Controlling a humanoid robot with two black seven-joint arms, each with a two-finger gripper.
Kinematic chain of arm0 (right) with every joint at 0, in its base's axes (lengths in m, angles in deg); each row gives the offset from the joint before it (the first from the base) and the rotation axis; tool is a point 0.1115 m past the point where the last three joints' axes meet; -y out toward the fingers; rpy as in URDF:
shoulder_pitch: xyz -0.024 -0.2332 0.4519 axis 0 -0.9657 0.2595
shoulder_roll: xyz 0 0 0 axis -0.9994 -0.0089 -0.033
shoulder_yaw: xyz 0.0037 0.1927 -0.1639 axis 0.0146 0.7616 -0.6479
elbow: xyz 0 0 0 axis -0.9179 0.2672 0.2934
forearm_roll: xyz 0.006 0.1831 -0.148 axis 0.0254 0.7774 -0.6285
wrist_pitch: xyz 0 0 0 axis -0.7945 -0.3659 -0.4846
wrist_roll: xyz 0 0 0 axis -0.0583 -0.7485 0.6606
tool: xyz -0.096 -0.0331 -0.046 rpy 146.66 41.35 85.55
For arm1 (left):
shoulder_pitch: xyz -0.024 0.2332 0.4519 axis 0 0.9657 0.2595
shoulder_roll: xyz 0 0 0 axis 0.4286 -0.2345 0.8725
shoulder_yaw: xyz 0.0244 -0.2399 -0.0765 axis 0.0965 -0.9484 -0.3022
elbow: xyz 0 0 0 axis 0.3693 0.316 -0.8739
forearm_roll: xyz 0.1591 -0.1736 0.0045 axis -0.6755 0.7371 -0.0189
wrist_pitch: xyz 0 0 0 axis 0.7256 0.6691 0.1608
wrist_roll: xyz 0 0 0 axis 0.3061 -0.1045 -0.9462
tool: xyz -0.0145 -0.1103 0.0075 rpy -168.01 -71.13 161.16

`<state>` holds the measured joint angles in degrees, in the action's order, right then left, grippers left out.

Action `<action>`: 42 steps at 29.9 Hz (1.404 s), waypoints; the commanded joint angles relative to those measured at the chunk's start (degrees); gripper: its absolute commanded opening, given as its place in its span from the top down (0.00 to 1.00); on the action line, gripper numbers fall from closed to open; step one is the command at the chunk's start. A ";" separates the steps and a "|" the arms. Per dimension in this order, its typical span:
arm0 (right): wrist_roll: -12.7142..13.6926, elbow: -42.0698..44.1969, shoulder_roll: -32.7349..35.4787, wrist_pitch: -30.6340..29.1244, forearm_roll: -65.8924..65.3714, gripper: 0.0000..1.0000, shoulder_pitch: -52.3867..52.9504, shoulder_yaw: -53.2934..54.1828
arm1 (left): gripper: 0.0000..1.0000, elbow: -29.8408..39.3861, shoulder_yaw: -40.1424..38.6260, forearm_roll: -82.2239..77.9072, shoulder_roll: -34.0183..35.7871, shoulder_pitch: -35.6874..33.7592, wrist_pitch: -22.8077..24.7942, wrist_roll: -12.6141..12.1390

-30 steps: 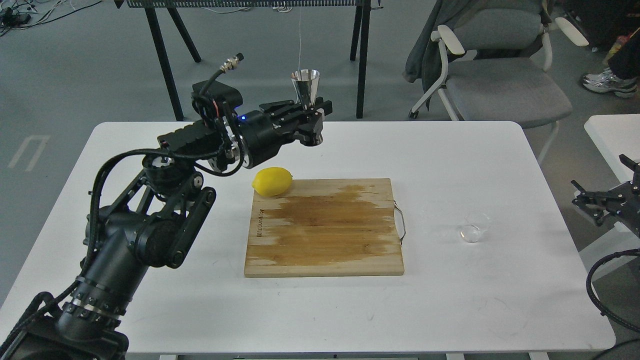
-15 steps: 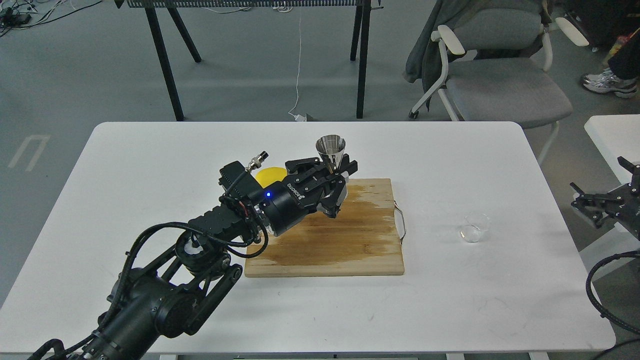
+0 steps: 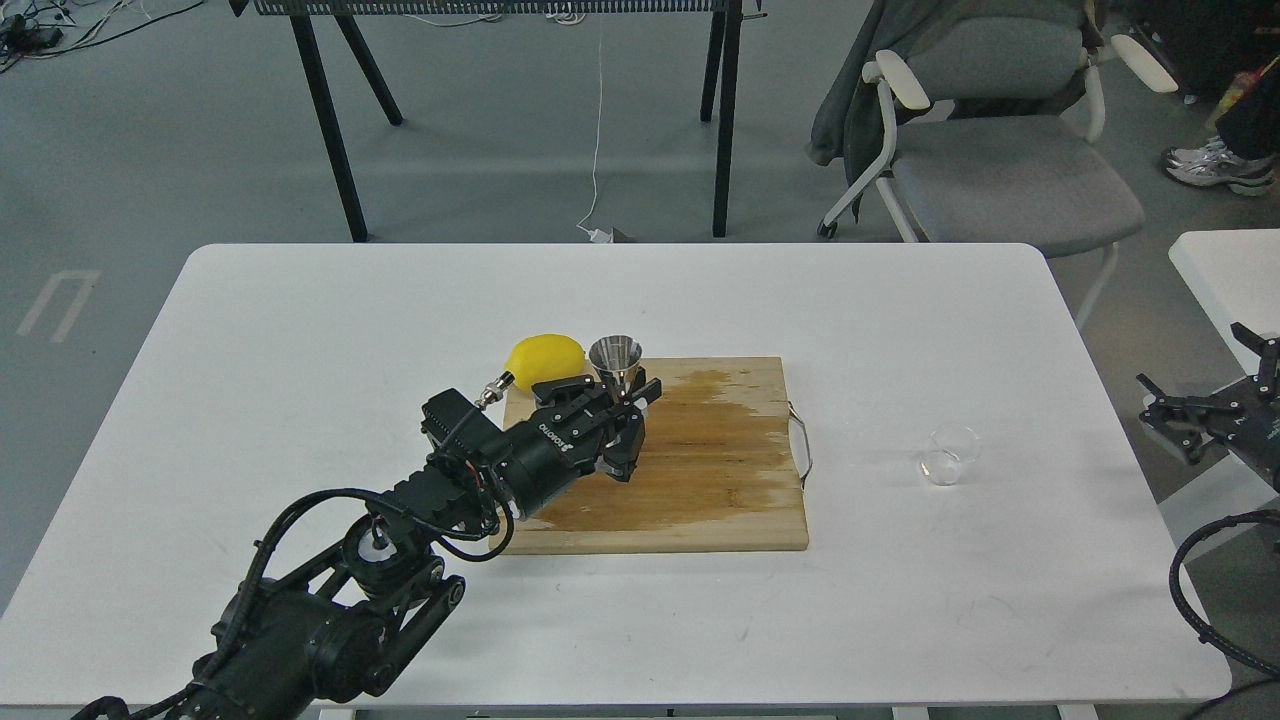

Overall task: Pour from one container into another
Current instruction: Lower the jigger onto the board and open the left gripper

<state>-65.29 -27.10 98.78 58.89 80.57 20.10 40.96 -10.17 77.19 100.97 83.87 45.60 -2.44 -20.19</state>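
My left gripper (image 3: 618, 398) is shut on the waist of the steel hourglass jigger (image 3: 615, 361), which it holds upright low over the back left part of the wooden cutting board (image 3: 700, 470). Only the jigger's upper cone shows above the fingers. The small clear glass cup (image 3: 948, 455) stands alone on the white table (image 3: 300, 350) to the right of the board. My right gripper (image 3: 1195, 415) hangs open off the table's right edge, well clear of the cup.
A yellow lemon (image 3: 545, 361) lies at the board's back left corner, just left of the jigger. The board has a wire handle (image 3: 803, 440) on its right side. A grey chair (image 3: 1000, 170) and black table legs stand behind the table.
My left arm has come down and toward me with the jigger, from high above the table's back to low over the board beside the lemon. The glass cup has stayed put.
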 commanded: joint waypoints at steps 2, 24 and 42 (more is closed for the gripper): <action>0.00 0.00 -0.22 0.00 0.00 0.00 0.00 -0.09 | 0.92 0.04 0.52 -0.11 0.00 0.03 0.45 0.00; 0.00 0.00 -0.13 0.00 0.00 0.00 -0.35 -0.09 | 0.93 0.13 0.52 -0.02 0.00 2.23 2.39 0.00; 0.00 -0.17 -0.04 0.00 0.00 0.00 -0.44 0.09 | 0.90 5.66 0.52 -0.11 0.00 1.26 1.24 0.00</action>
<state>-65.29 -27.27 98.73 58.89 80.57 19.74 41.05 -5.93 77.71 100.94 83.87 47.01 -0.80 -20.19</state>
